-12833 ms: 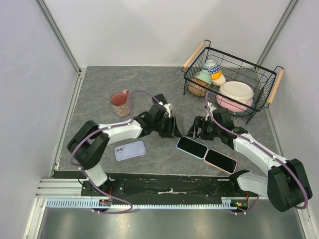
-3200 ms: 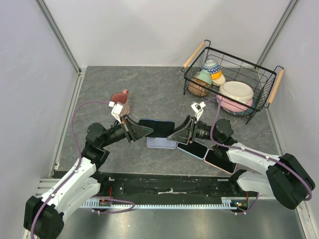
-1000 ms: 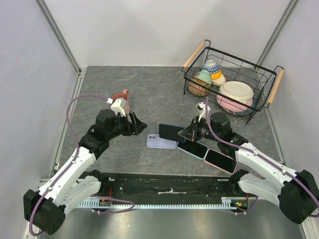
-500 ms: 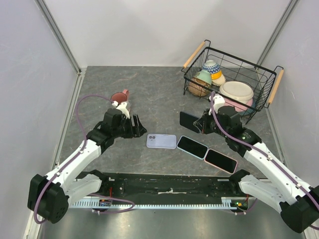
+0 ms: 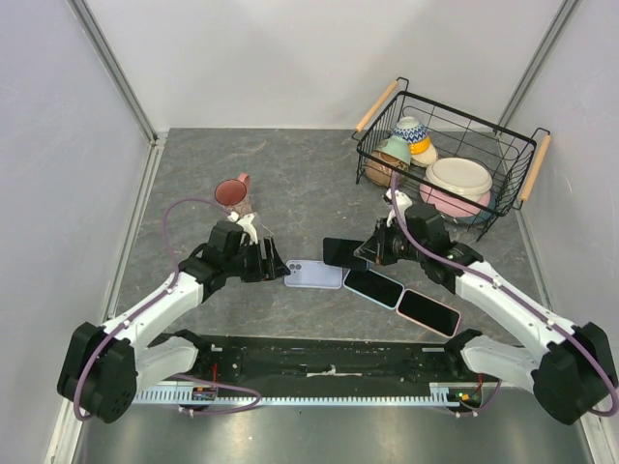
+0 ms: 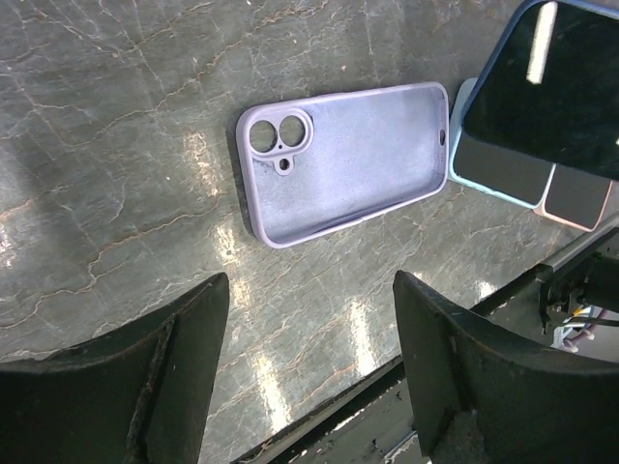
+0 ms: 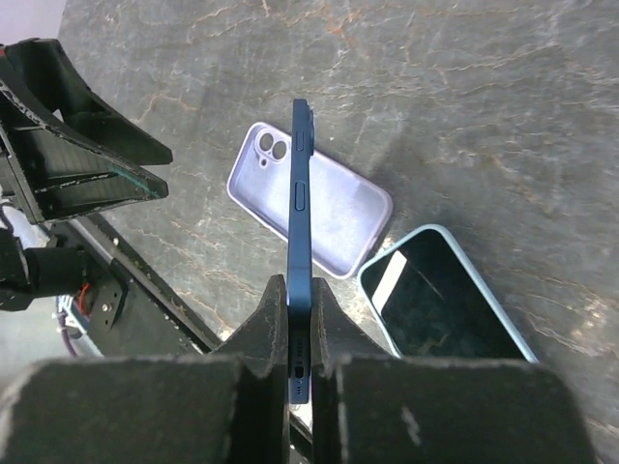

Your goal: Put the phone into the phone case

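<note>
A lavender phone case lies hollow side up on the table, its camera holes toward the left. My right gripper is shut on a dark blue phone, gripping it on edge by its lower end. The phone hangs just above the case's right part, button edge up. My left gripper stands open just left of the case, low over the table, with nothing between its fingers.
A light-blue cased phone and a pink cased phone lie right of the case. A pink mug stands behind my left arm. A wire basket with bowls sits at the back right.
My right gripper has carried the phone left, toward the case. My left gripper has slid closer to the case's left end.
</note>
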